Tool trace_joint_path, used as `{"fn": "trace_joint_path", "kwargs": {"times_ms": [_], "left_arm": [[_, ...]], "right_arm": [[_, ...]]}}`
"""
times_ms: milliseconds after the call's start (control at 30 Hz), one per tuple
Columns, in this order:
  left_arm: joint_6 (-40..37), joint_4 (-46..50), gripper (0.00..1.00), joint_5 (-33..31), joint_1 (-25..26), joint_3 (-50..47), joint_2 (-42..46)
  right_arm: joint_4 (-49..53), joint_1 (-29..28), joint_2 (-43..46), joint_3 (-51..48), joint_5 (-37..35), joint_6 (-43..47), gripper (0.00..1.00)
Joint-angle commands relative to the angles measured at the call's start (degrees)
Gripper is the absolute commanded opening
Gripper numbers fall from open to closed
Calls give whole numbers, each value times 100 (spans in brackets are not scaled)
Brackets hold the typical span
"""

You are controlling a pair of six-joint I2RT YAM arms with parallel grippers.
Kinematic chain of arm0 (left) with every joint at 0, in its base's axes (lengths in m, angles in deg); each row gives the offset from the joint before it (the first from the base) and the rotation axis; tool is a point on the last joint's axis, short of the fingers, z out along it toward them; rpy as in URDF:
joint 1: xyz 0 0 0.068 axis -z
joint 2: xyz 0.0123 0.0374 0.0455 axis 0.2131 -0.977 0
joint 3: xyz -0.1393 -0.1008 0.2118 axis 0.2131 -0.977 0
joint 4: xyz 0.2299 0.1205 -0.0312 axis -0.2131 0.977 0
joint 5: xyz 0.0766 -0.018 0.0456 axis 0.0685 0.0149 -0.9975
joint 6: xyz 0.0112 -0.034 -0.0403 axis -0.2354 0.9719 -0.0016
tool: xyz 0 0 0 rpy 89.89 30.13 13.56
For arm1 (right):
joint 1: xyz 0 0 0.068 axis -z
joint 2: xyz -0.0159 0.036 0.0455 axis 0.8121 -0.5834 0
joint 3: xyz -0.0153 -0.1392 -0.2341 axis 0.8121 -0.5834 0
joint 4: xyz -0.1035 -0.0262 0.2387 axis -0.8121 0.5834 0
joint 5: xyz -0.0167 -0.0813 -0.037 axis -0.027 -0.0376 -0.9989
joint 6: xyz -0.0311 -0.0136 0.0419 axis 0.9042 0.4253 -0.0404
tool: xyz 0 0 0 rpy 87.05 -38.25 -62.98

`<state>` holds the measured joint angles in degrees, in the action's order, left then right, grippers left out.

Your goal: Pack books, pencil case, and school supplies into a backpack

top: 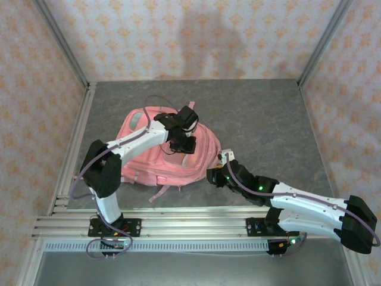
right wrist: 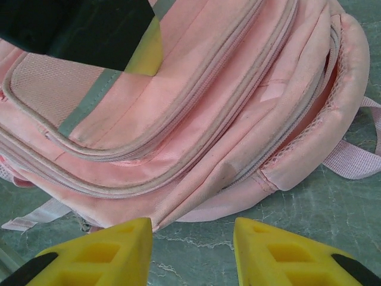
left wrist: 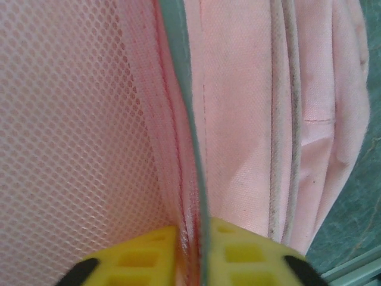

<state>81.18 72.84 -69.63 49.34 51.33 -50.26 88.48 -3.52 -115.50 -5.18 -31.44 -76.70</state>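
The backpack lies flat on the desk, its long axis running from far left to near right. The left end effector sits on top of it, clamped on a fold along the mint trim. The right end effector, jaws apart and empty, hovers just beside the backpack's near-right edge, with nothing standing between them.

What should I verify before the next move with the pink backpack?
1. Left gripper grip on the large pink fabric backpack: ok, fingers shut on a fold with its mint-green trim strip.
2. Right gripper free: ok, open and empty over the grey marbled table.
3. Right gripper's clearance from the backpack edge: cannot tell, very close.
4. Arms apart from each other: ok.
5. Main compartment zip open: cannot tell.
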Motion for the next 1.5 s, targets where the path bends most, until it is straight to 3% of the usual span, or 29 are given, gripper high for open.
{"fn": "trace_joint_path", "kwargs": {"times_ms": [0,67,200,333,467,667,833,967,1133,1300,1467], "left_arm": [[28,17,6,-272,8,238,-309],[30,157,0,-391,-81,476,-372],[295,-95,0,-348,-456,579,34],[787,-584,0,193,-942,392,429],[926,-714,0,519,-1158,480,458],[1027,-733,0,765,-1308,807,304],[1098,-815,0,925,-1430,858,258],[1142,-937,0,1082,-1511,866,263],[1090,-925,0,1118,-1574,849,272],[1185,-1040,0,1267,-1655,768,246],[1228,-1093,0,1312,-1673,704,219]], "right_arm": [[-186,-28,10,-4,40,211,40],[-312,-35,26,-44,59,340,41],[-890,-95,24,-294,74,793,43],[-1072,-479,-287,-236,-332,1933,50],[-1707,-517,-733,-308,-356,2400,52],[-3895,-533,-1440,-835,-654,3012,58],[-5909,-530,-2460,-1260,-549,3025,62],[-6796,-536,-3481,-1222,-216,3108,61],[-8661,-535,-4712,-1495,-611,2889,59],[-8677,-554,-5385,-1057,-324,2794,59],[-8685,-593,-5694,-750,-709,2783,59]]}}
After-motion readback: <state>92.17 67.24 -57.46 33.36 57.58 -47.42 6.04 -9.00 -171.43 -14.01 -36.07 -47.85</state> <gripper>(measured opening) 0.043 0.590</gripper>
